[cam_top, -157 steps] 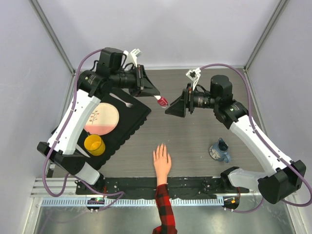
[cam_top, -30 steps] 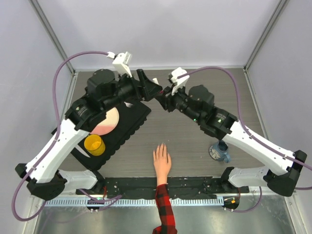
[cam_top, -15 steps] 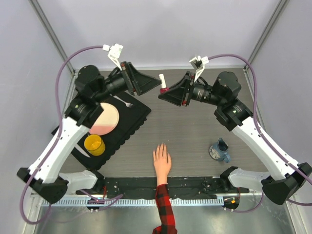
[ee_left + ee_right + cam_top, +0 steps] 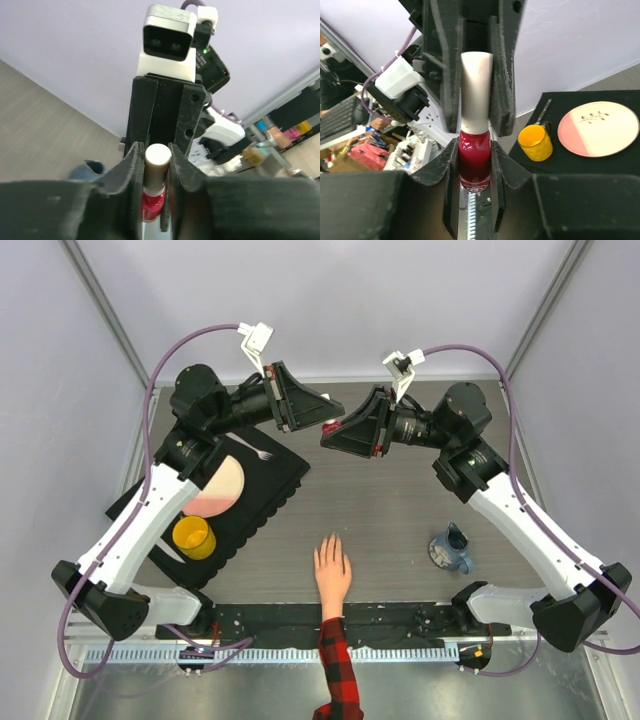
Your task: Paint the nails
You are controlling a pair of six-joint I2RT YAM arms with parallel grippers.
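A pale hand (image 4: 332, 565) with a plaid sleeve lies palm down at the table's near edge; the nails (image 4: 328, 540) are too small to make out. High above the back of the table, my right gripper (image 4: 474, 150) is shut on the red glass body of a polish bottle (image 4: 474, 162). The bottle's white cap (image 4: 476, 90) points toward the left arm. My left gripper (image 4: 157, 150) faces it, and its pads press both sides of the cap (image 4: 157, 160). In the top view the two grippers meet at the bottle (image 4: 332, 426).
A black tray (image 4: 275, 485) at the left holds a pink plate (image 4: 215, 488), a yellow cup (image 4: 194, 537) and a fork (image 4: 250, 448). A blue mug (image 4: 451, 550) stands at the right. Both arms hang over the table's back half.
My left gripper has swung in to the bottle and closed on its cap, which stood free half a second ago. The right gripper still holds the bottle, now tilted toward the left arm.
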